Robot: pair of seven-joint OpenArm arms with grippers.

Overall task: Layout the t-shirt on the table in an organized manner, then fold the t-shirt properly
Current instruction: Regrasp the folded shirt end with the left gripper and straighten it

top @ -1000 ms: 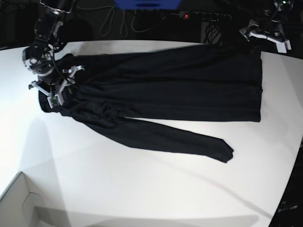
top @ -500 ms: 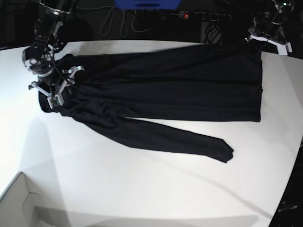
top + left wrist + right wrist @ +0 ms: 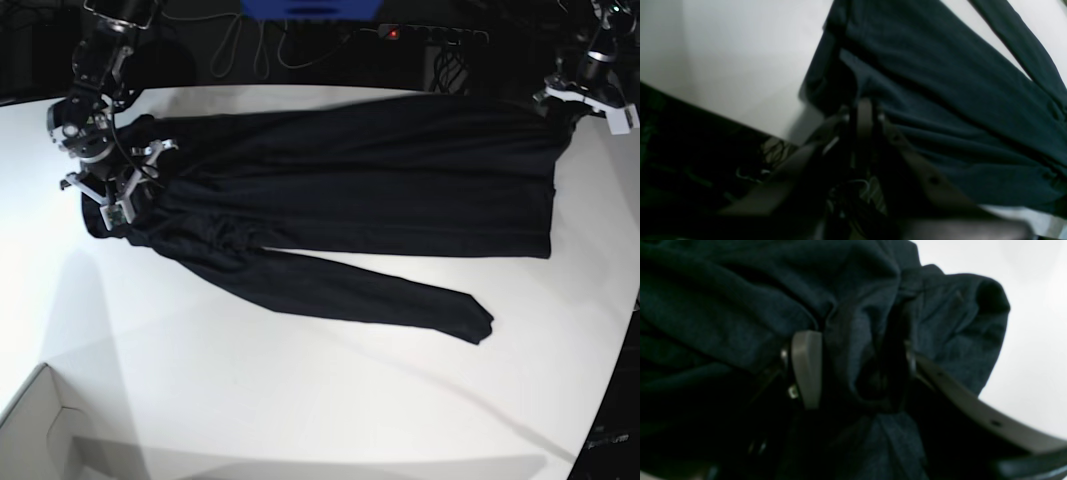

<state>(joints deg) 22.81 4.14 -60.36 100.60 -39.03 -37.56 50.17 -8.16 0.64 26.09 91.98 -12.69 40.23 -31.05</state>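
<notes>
The black t-shirt (image 3: 380,180) lies spread lengthwise across the white table (image 3: 300,400), with one long sleeve (image 3: 400,295) trailing toward the front right. My left gripper (image 3: 572,100) sits at the shirt's far right corner. In the left wrist view that gripper (image 3: 863,106) is shut, its fingertips pinching the t-shirt (image 3: 940,100) near its edge. My right gripper (image 3: 125,195) rests on the bunched left end. In the right wrist view this gripper (image 3: 863,366) stands open, with a fold of the t-shirt (image 3: 723,306) lying between its fingers (image 3: 806,370).
A white box (image 3: 40,430) sits at the table's front left corner. Cables and a power strip (image 3: 430,35) lie beyond the far edge. The table's edge curves away at the right (image 3: 620,330).
My left gripper has come up and to the right, from behind the table onto the shirt's far right corner, and has shut there. The right arm has not moved.
</notes>
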